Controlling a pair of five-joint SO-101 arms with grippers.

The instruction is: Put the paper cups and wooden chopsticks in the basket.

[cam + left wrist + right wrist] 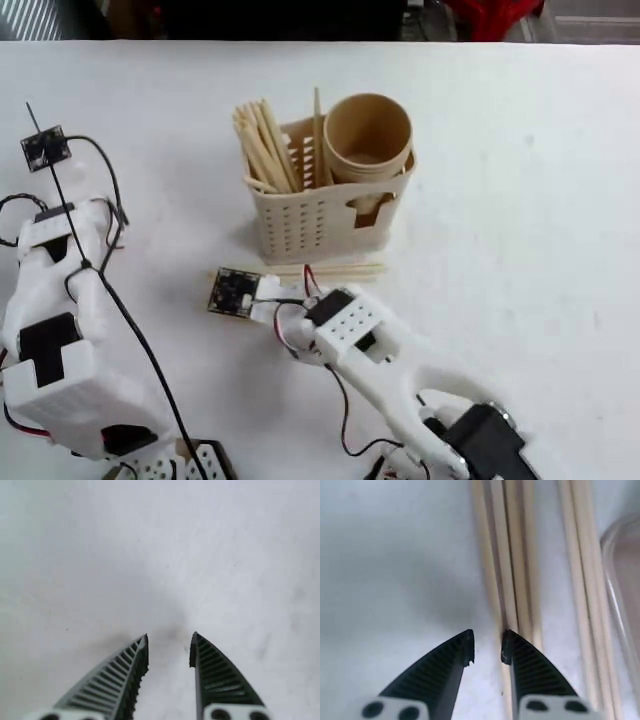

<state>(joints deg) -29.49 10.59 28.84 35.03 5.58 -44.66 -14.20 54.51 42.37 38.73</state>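
Toward the far edge of the bench [540,200], basket [320,225]: a cream perforated basket is set upright, about midway between the bench's left and right edges.
Paper cups [368,135]: they are nested in one stack and seated upright in the basket compartment nearer the bench's right edge. The top rim is raised above the basket wall.
Bundled chopsticks [268,150]: a bunch is leaned in the compartment nearer the left edge, with the upper ends fanned toward the far left corner. One single stick [318,125] is stood almost upright between the bunch and the cups.
Loose chopsticks [335,269]: they are laid flat on the bench just beside the basket's near wall and parallel to it. In the right wrist view they are seen as several sticks lying side by side [512,555].
Right gripper [487,647]: it is held low over the loose chopsticks. The fingers [530,680] are parted a little and nothing is caught between them. One fingertip is placed against a stick; whether it is touched cannot be told.
Right arm [350,330]: it is stretched from the near edge up to the basket's near side.
Left gripper [169,647]: the fingers [115,680] are released with a clear gap, and bare bench is seen beneath.
Left arm [55,300]: it is folded by the left edge, well apart from the basket.
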